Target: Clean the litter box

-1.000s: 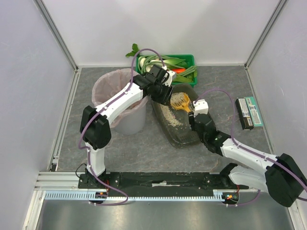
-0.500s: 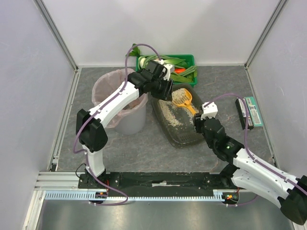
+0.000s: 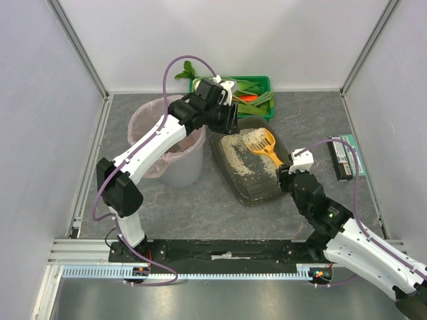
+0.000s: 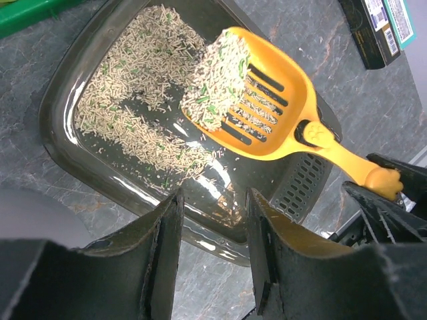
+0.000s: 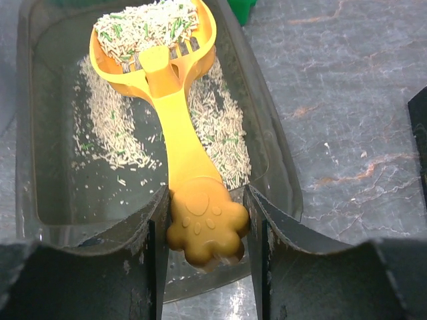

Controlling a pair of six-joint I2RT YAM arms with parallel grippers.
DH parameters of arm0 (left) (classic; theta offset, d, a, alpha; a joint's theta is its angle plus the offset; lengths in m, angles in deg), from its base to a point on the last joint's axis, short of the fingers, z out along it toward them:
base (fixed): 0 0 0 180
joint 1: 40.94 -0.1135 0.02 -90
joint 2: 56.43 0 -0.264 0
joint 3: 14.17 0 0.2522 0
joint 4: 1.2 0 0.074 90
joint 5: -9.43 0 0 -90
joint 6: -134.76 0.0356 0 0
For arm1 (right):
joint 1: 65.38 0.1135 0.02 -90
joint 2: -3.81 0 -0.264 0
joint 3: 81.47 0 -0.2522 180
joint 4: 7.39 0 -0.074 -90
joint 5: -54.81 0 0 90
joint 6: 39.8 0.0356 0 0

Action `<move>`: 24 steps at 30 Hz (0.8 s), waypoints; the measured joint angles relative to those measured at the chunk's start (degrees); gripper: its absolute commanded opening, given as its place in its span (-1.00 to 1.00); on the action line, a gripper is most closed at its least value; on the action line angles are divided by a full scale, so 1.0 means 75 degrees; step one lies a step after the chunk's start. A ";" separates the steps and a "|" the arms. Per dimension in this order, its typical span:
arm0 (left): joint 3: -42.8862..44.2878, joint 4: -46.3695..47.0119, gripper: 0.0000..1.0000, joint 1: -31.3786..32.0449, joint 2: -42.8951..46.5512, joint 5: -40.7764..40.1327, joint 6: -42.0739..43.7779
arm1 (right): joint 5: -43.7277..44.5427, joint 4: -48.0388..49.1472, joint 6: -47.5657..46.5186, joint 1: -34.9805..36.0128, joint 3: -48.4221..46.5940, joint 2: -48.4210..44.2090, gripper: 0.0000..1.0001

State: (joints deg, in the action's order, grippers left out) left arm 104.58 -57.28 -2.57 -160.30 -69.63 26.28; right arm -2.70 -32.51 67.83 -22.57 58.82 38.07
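The litter box is a dark grey tray at mid-table holding pale pellets with green bits. It also fills the left wrist view and the right wrist view. An orange slotted scoop hangs over the far half of the box, heaped with litter. My right gripper is shut on the scoop's paw-shaped handle end at the box's right side. My left gripper hovers above the box's far left corner, open, with nothing between its fingers.
A round grey bin with a pink liner stands left of the box. A green crate of vegetables sits behind it. A black and teal packet lies at the right, near the wall.
My right arm has drawn back toward the near right, carrying the loaded scoop slightly right. The left arm's elbow has swung left while its gripper stayed by the box's far corner.
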 measured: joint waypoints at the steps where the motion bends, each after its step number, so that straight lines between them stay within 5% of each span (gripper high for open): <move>1: -0.0041 0.0023 -0.04 0.0000 0.0035 -0.0026 -0.0035 | 0.0009 -0.0038 0.0020 0.0000 0.0000 0.0052 -1.00; 24: -0.0405 0.0297 -0.04 0.0000 0.0128 -0.0248 -0.0446 | 0.0108 -0.0737 -0.0032 0.0227 -0.0157 -0.0423 -1.00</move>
State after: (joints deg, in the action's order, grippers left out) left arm 101.54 -55.05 -2.57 -159.34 -71.48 22.93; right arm -1.89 -38.04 67.59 -20.86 57.64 34.90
